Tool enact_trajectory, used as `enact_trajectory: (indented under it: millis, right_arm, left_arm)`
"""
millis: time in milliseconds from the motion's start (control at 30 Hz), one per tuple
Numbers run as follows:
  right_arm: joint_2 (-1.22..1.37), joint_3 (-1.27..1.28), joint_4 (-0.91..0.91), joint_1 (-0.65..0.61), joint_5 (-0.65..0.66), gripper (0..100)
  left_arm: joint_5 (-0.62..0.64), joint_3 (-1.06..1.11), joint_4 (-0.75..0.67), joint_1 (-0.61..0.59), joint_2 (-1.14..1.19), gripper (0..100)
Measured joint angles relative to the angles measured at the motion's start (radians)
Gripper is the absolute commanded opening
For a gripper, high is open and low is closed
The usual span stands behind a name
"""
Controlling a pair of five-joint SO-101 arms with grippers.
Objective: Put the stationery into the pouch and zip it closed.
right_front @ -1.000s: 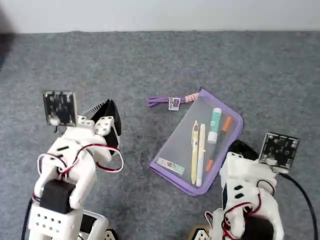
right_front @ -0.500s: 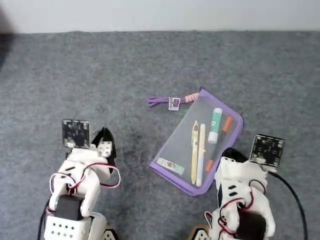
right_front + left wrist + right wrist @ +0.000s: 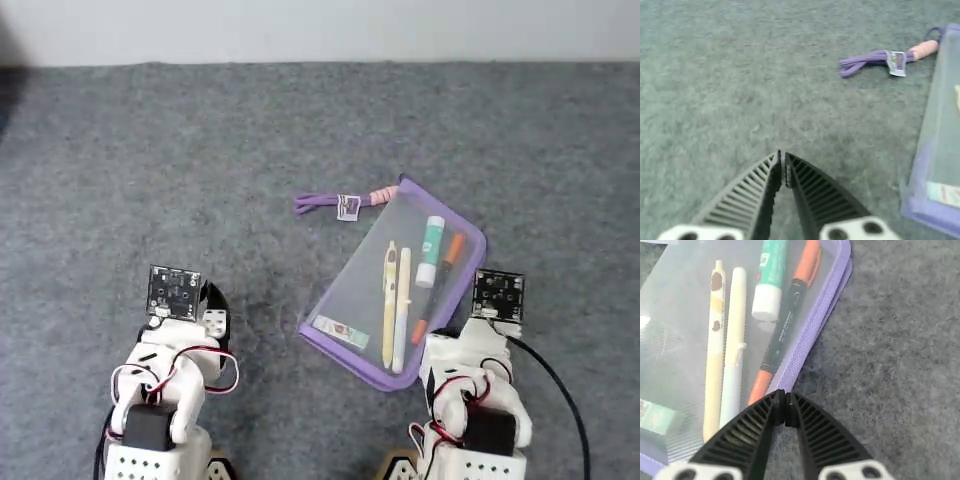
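A clear pouch [image 3: 375,285] with purple trim lies on the grey carpet, its zip drawn along the edge. Inside it lie two cream pens [image 3: 395,305], a green-and-white glue stick [image 3: 430,250] and an orange-and-black marker [image 3: 438,280]. The same items show through the pouch wall [image 3: 685,310] in the right wrist view. A purple strap [image 3: 325,204] with a tag trails from the pouch's far corner. My right gripper [image 3: 782,407] is shut and empty beside the pouch's near edge. My left gripper [image 3: 781,170] is shut and empty over bare carpet, left of the pouch [image 3: 940,150] and strap [image 3: 875,61].
Grey carpet [image 3: 200,140] covers the whole table up to a pale wall [image 3: 320,30] at the back. Both arm bases sit at the near edge, the left arm [image 3: 165,400] and the right arm [image 3: 475,400].
Both arms have pulled back toward the near edge, away from the pouch. The pouch and its contents have stayed put.
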Motion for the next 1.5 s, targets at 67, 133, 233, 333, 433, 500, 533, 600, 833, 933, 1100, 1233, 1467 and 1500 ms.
enact_trajectory:
  millis: [67, 133, 233, 333, 433, 500, 533, 600, 833, 933, 1100, 1233, 1467, 1500]
  right_arm:
    - [0.0, 0.026, 0.0, 0.003, 0.0, 0.9]
    - [0.0, 0.063, 0.0, 0.0, 0.0, 0.9]
    - [0.0, 0.095, 0.0, 0.0, 0.0, 0.9]
    - [0.002, 0.097, 0.0, 0.0, 0.0, 0.9]
    - [0.002, 0.097, 0.011, 0.0, 0.0, 0.9]
    - [0.002, 0.097, 0.012, 0.0, 0.0, 0.9]
    - [0.002, 0.097, 0.014, 0.0, 0.0, 0.9]
    - [0.002, 0.097, 0.014, 0.0, 0.0, 0.9]
    - [0.002, 0.097, 0.014, 0.0, 0.0, 0.9]
    - [0.002, 0.097, 0.014, 0.0, 0.0, 0.9]
    - [0.002, 0.097, 0.014, 0.0, 0.0, 0.9]
    - [0.002, 0.097, 0.014, 0.0, 0.0, 0.9]
    - [0.002, 0.097, 0.014, 0.0, 0.0, 0.9]
    - [0.002, 0.097, 0.014, 0.0, 0.0, 0.9]
  left_arm:
    - [0.0, 0.0, 0.044, -0.02, 0.0, 1]
    - [0.0, 0.0, 0.098, -0.038, 0.0, 1]
    - [-0.005, 0.0, 0.127, -0.084, 0.0, 1]
    - [-0.005, 0.0, 0.129, -0.147, 0.0, 1]
    - [0.0, 0.0, 0.129, -0.221, 0.0, 1]
    - [-0.005, 0.0, 0.124, -0.256, 0.0, 1]
    - [0.002, 0.0, 0.117, -0.282, 0.0, 1]
    - [0.005, 0.0, 0.117, -0.353, 0.0, 1]
    - [0.339, 0.0, 0.267, -0.42, 0.0, 1]
    - [0.368, 0.0, 0.301, -0.423, 0.0, 1]
    - [0.374, 0.0, 0.304, -0.423, 0.0, 1]
    - [0.377, 0.0, 0.304, -0.423, 0.0, 1]
    - [0.377, 0.0, 0.304, -0.423, 0.0, 1]
    - [0.377, 0.0, 0.304, -0.423, 0.0, 1]
